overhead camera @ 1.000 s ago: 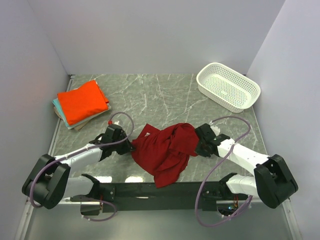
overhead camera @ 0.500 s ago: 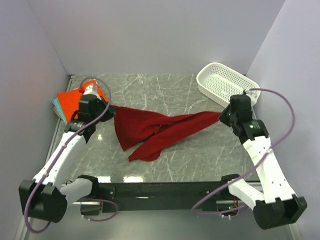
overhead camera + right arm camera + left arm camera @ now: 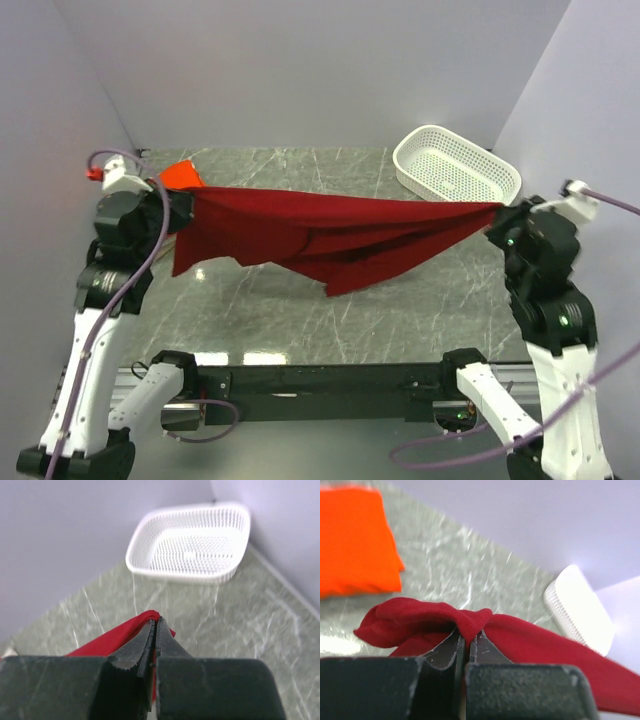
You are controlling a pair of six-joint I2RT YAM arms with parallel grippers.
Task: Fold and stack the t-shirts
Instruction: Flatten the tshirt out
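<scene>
Soft, light crimson t-shirt point(image 3: 330, 235) stretched above mid-bench point(image 3: 300, 300), sagging midway; ends pinched tight in left hand point(image 3: 467, 635) and right hand point(image 3: 154, 625); best gripped at corners.

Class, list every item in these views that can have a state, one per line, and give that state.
red t-shirt, unfolded, stretched in the air between both claws, middle sagging.
orange t-shirt, folded, lying flat at the far left.
white basket, upright, empty.
left claw, shut on one end of the red t-shirt.
right claw, shut on the other end.
</scene>
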